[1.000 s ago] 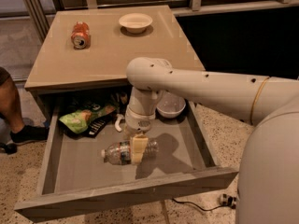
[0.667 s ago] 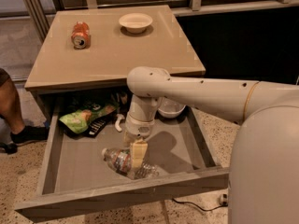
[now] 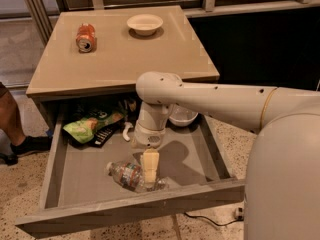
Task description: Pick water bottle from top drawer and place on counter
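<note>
The water bottle [image 3: 126,174] lies on its side on the grey floor of the open top drawer [image 3: 125,211], near the front panel, its cap pointing left. My gripper [image 3: 150,168] hangs from the cream arm at a slant onto the right part of the bottle and leaves that end showing. The tan counter [image 3: 125,59] is the tabletop directly above the drawer.
An orange-red soda can [image 3: 86,37] lies at the counter's back left and a white bowl [image 3: 145,23] stands at the back middle. In the drawer's back are a green snack bag [image 3: 92,125], dark items and a bowl [image 3: 182,116]. A person's leg and shoe [image 3: 22,145] are at the left.
My gripper has moved down, onto the bottle. The bottle has shifted a little toward the front panel.
</note>
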You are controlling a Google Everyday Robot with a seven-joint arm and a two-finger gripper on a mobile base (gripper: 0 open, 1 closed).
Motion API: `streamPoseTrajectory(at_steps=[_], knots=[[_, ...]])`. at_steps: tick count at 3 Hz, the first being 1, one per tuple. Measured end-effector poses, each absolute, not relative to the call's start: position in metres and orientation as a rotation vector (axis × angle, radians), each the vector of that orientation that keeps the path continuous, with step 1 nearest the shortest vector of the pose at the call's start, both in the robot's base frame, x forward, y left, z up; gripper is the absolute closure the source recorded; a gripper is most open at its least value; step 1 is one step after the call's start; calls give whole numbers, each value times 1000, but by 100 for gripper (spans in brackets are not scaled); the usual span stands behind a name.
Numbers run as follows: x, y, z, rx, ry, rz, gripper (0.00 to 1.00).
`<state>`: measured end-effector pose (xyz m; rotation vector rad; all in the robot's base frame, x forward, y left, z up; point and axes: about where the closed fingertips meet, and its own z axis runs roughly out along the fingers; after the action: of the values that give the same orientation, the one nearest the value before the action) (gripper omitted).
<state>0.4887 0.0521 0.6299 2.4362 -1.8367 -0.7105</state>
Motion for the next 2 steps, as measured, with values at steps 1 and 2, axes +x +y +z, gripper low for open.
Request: streamPoseTrajectory(at_steps=[1, 2], knots=[[489, 52, 630, 2436, -1837, -711, 37], [489, 52, 630, 2436, -1837, -711, 21]])
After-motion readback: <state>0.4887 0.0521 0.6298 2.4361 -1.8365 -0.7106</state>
